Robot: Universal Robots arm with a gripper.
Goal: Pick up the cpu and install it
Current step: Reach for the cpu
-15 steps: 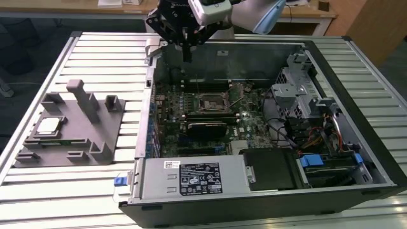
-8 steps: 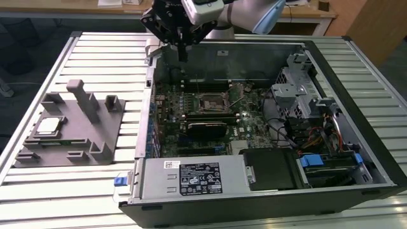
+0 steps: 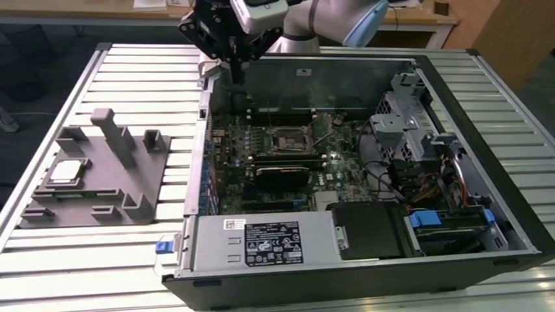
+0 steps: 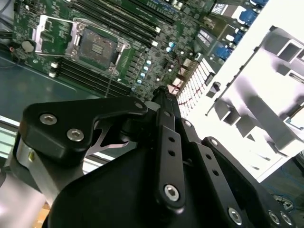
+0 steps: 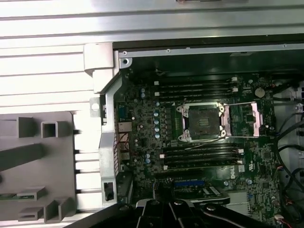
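Jaws pressed together, pinching nothing, hovering over rear edge of open black computer case (image 3: 364,286). Inside: green motherboard (image 5: 142,137), square socket (image 5: 203,121), its metal frame swung open. cpu (image 3: 67,170), flat silver square, lies in recess of grey plastic fixture (image 3: 95,185) on ribbed metal table (image 3: 130,78), well apart from jaws.

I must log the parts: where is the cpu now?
The cpu lies on the grey fixture at the exterior view's left, beside the open computer case.

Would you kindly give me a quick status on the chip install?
Gripper above case edge. Chip on gray holder, apart from gripper. Socket open, empty.
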